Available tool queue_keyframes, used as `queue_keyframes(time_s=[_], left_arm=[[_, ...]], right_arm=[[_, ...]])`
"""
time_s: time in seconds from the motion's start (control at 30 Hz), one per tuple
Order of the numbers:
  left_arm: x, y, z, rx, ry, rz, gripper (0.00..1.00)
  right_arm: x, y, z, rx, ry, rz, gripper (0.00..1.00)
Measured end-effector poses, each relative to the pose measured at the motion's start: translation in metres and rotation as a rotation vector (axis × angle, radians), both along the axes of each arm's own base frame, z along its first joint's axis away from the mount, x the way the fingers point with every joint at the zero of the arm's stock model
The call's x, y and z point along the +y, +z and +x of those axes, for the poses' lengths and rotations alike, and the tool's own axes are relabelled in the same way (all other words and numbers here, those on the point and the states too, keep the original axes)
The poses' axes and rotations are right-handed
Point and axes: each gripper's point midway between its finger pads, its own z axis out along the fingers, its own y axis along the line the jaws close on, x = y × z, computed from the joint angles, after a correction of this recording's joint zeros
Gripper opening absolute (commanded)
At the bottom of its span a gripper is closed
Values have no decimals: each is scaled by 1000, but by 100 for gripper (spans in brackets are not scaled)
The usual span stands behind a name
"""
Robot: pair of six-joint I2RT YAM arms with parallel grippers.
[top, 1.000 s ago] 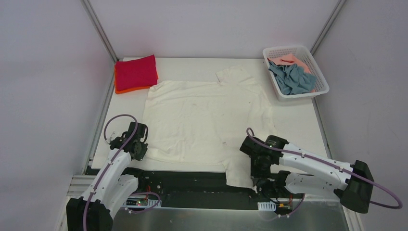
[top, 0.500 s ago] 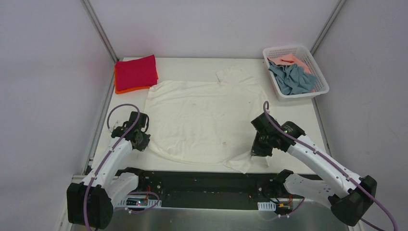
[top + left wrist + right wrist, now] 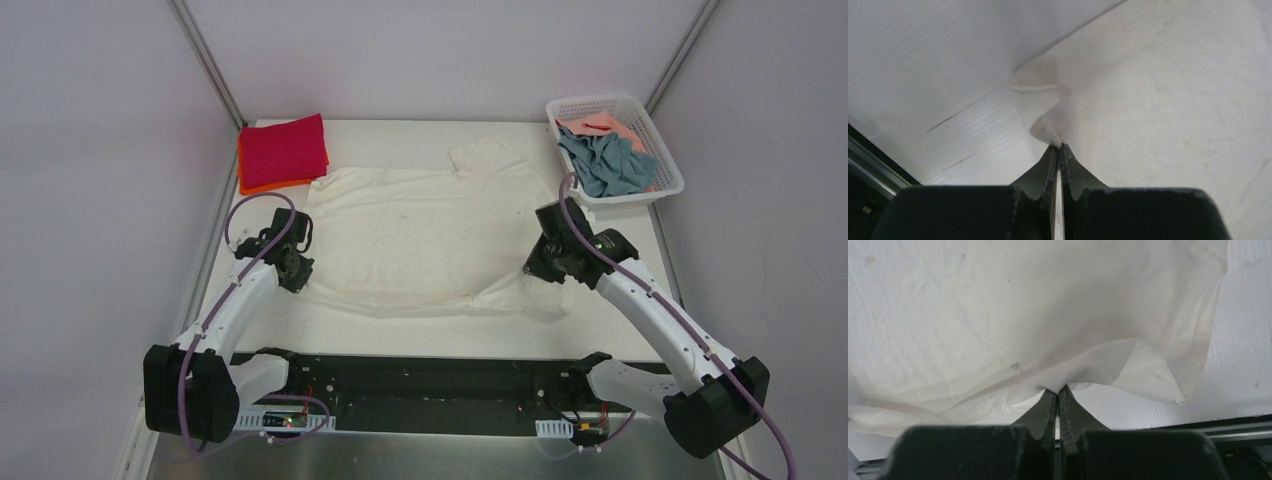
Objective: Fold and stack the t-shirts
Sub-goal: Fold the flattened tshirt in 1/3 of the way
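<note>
The large cream-white t-shirt lies spread across the middle of the table, its near hem lifted and folding toward the back. My left gripper is shut on the shirt's near left corner. My right gripper is shut on the near right part of the cream-white cloth, which hangs in a drooping fold. A folded crimson red t-shirt rests on a folded orange one at the back left. Grey-blue and salmon pink t-shirts lie crumpled in the basket.
The white mesh basket stands at the back right corner. Grey walls with metal posts close in the table on the left, back and right. A black rail runs along the near edge between the arm bases.
Both grippers have lifted the cream-white shirt's near edge and carried it away from the table's front edge toward the back. The part that hung over the front edge now is held up above the table.
</note>
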Motion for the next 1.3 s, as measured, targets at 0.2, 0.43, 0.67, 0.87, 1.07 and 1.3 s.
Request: queue_keyframes(time_s=[0.2,0.43,0.67,0.87,1.07,1.3], left_arm=[[3,3,13,9,8,28,0],[6,7,30,5,3,57,0],[9,6,40,16,9,87,0],[14,7,48,19,18,116,0],[17,8,59,31,9,144,0],[18,4,64,49,7,151,0]], right_arm=[[-4,11,28,-64,-37,4,0],[-8,6,50,-61,-59,-4,0],[-7,2,68,-55,-40,-13,0],[-10,-3,81,-43,-38,-15,0],[-9,-8,86,-31,-27,-8,0],[-7,-10,94,-29,-21,2,0]])
